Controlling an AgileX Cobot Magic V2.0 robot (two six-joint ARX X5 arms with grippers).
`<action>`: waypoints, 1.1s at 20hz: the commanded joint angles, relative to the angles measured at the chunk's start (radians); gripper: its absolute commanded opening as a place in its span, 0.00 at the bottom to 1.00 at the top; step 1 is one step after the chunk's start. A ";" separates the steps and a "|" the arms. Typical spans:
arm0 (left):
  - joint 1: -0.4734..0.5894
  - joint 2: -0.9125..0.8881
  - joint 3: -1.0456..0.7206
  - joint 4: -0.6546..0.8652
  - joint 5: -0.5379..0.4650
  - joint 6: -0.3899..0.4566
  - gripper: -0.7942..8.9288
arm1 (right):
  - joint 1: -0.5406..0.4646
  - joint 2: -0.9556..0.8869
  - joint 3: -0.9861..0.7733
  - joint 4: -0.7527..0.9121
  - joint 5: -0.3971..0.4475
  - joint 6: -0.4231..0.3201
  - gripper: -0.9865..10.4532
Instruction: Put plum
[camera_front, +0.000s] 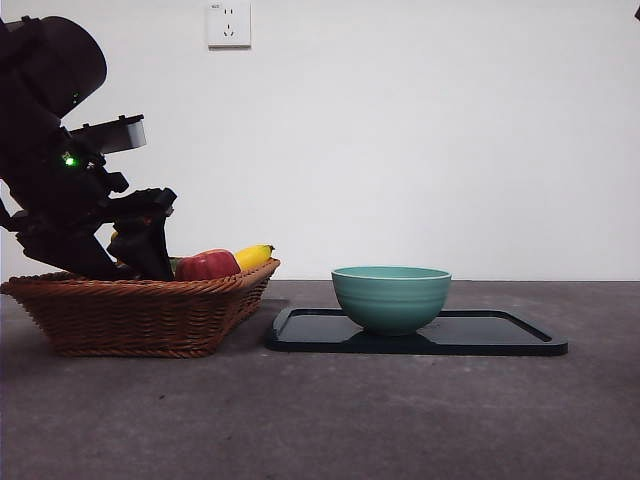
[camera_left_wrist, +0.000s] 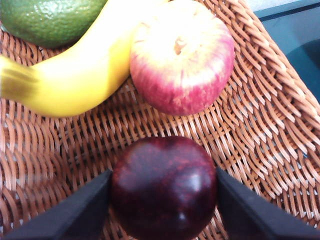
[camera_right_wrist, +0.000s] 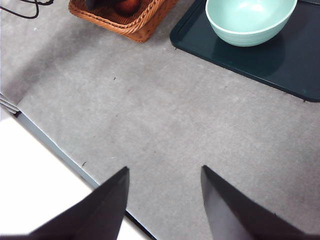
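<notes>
The plum (camera_left_wrist: 164, 187), dark maroon and glossy, lies on the floor of the wicker basket (camera_left_wrist: 260, 125). My left gripper (camera_left_wrist: 164, 172) is down inside the basket (camera_front: 140, 310), its two black jaws pressed against the plum's two sides. In the front view the left gripper (camera_front: 140, 255) is sunk behind the rim at the left, and the plum is hidden there. My right gripper (camera_right_wrist: 164, 169) hangs open over bare grey table, away from the basket, holding nothing.
A red-and-yellow apple (camera_left_wrist: 182, 55), a banana (camera_left_wrist: 75, 75) and a green fruit (camera_left_wrist: 50, 20) share the basket just beyond the plum. To the basket's right a teal bowl (camera_front: 390, 297) stands on a dark tray (camera_front: 500, 335). The table's edge (camera_right_wrist: 60, 155) runs close to the right gripper.
</notes>
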 joint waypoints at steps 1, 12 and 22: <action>-0.003 0.021 0.007 0.002 0.002 -0.005 0.47 | 0.006 0.002 0.005 0.010 0.000 0.011 0.29; -0.007 -0.190 0.018 -0.088 0.002 -0.041 0.51 | 0.006 0.002 0.005 0.010 0.000 0.011 0.29; -0.048 -0.590 0.018 -0.407 0.342 -0.078 0.50 | 0.006 0.004 0.005 0.040 0.004 0.011 0.29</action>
